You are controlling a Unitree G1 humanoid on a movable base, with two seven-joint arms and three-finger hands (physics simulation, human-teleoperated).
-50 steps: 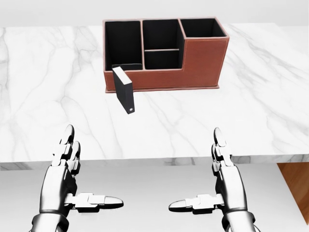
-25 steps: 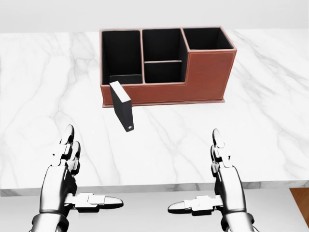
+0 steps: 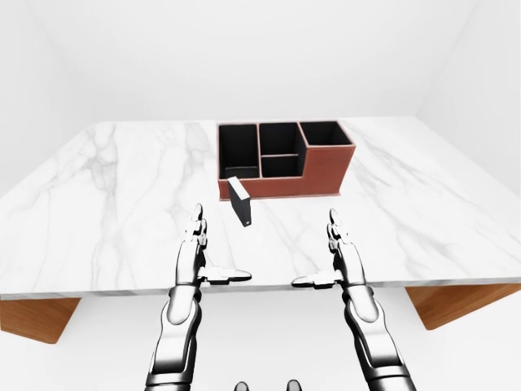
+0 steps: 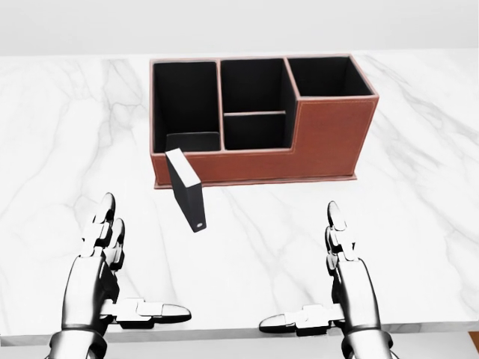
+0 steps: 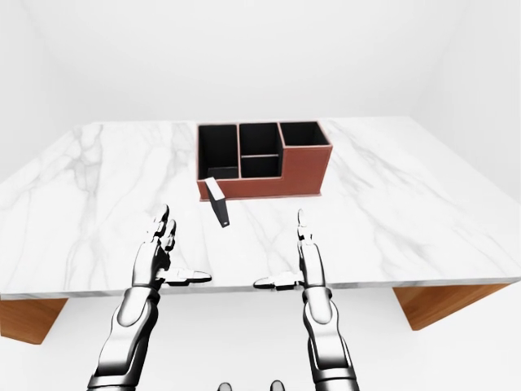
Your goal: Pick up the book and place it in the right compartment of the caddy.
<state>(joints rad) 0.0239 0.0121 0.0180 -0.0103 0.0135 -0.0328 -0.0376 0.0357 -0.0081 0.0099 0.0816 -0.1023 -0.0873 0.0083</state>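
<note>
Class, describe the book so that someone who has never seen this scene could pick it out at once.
On the white marble table sits a reddish-brown caddy with black compartments. Just below its left end in the head view stands the book, small, black, upright and the only loose object there.

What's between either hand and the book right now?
Nothing visible. Only bare marble table lies between the open left hand and the book, and between the open right hand and it. The book stands just below the caddy in the head view.
</note>
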